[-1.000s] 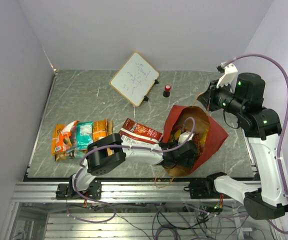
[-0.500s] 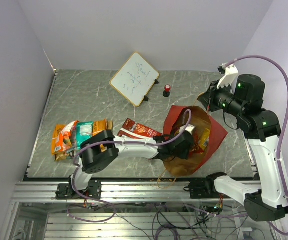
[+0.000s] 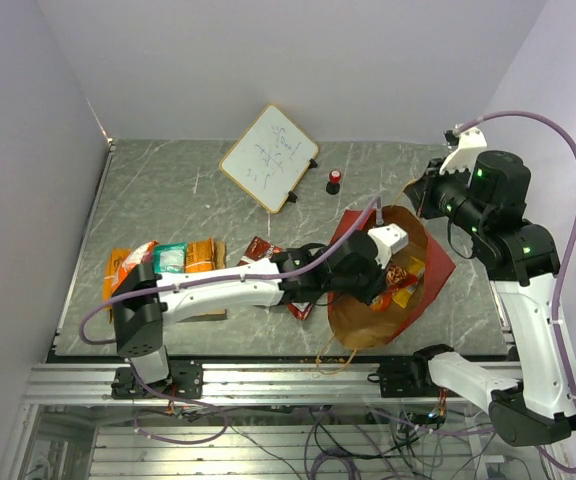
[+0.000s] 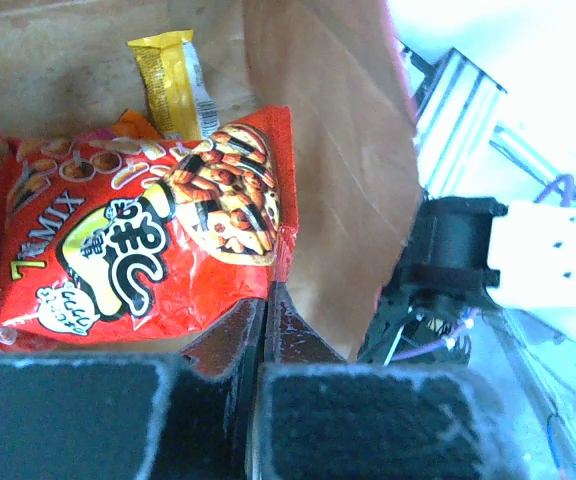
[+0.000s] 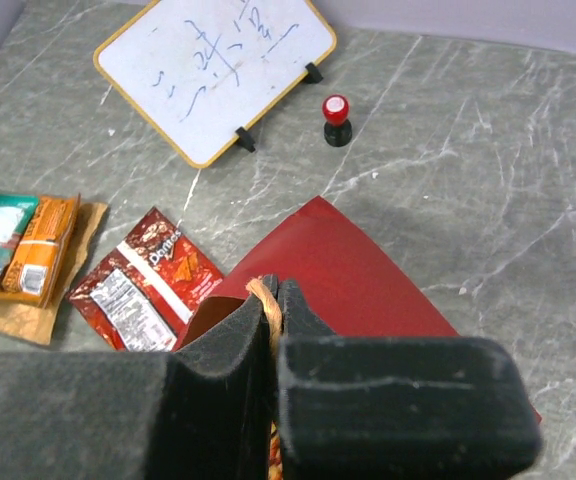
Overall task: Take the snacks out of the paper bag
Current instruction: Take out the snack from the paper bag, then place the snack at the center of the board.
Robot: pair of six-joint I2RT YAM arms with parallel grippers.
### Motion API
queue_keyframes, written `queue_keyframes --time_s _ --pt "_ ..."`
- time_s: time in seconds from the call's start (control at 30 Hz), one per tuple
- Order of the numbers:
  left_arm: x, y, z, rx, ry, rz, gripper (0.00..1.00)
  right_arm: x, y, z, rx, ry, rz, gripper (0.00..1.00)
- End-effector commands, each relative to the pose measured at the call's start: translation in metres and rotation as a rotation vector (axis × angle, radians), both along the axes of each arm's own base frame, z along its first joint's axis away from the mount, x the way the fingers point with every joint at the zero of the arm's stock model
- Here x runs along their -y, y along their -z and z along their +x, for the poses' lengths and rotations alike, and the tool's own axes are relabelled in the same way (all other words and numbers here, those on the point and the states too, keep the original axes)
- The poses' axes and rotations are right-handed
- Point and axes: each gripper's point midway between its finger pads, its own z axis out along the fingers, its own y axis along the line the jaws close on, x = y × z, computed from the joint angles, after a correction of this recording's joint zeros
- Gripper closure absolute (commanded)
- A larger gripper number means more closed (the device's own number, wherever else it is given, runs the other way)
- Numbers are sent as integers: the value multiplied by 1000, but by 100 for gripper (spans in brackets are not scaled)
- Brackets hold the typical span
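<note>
The paper bag [image 3: 436,268] lies on its side, red outside, brown kraft inside [image 4: 338,180]. My right gripper [image 5: 276,285] is shut on its twisted handle [image 5: 268,305] and holds the mouth up. My left gripper [image 4: 265,292] is inside the bag, shut on the lower corner of a red snack packet [image 4: 138,240]. A yellow packet [image 4: 173,85] lies deeper in. In the top view the left gripper [image 3: 383,272] sits in the bag's mouth. On the table lie a red chip packet [image 5: 143,280] and orange [image 3: 123,272] and teal [image 3: 168,258] packets.
A white whiteboard [image 3: 268,157] stands at the back of the table, with a small red-capped object [image 3: 334,179] beside it. My left arm [image 3: 228,288] stretches low across the table over the red chip packet. The table's metal rail [image 3: 268,380] runs along the near edge.
My left arm has stretched out and raised its gripper in the bag, and its jaws have closed on the red packet. The right gripper still holds the handle.
</note>
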Motion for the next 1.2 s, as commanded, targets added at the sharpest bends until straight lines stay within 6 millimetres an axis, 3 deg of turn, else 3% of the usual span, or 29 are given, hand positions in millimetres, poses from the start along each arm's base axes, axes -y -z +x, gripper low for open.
queue_keyframes --time_s 0.0,0.1,0.33,0.47,0.57,0.77,0.87,1.03,1.1,1.17 --pt "-23 -37 -16 82 147 16 93 5 -17 14 75 59 20 100" --pt "-44 -59 -23 121 177 4 93 8 -14 18 68 81 14 100" --pt "-109 -132 -46 179 207 -100 93 16 -4 23 40 145 11 100" --pt "-154 -144 -30 161 62 -90 93 18 -2 22 23 157 10 100" --pt "-185 -145 -4 144 -95 -84 93 21 -2 20 22 172 14 100" --pt "-220 -113 54 23 -379 -39 93 21 -4 17 31 171 23 100" --pt "-223 -79 81 -77 -485 13 93 17 -4 16 26 149 21 100" --pt "-212 -16 112 -131 -551 40 93 13 0 14 20 114 13 100" --pt "-230 17 124 -201 -697 126 93 11 0 13 21 103 20 100" --pt "-242 38 129 -261 -804 203 93 9 -3 13 21 93 31 100"
